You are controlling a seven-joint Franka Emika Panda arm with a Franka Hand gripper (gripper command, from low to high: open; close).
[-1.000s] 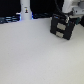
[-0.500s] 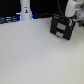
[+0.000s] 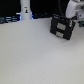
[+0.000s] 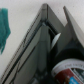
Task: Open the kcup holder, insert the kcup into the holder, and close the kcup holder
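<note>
The kcup holder (image 3: 62,26), a black boxy block with two pale panels on its front, stands at the far right of the white table in the exterior view. The white arm comes down over its top right corner, and my gripper (image 3: 74,19) is right against the block. Its fingers are too blurred to read. The wrist view is filled with the holder's dark slanted surfaces (image 4: 35,55), very close. A round whitish-rimmed cup shape (image 4: 70,70) with a red, blue and dark printed middle shows at the frame edge. I cannot tell whether it is the kcup. A blurred green patch (image 4: 4,27) sits at another edge.
A white bottle-like post (image 3: 25,10) stands at the back on the exterior view's left, with dark clutter (image 3: 7,20) behind the table edge. The white table surface (image 3: 30,55) stretches across the front and left.
</note>
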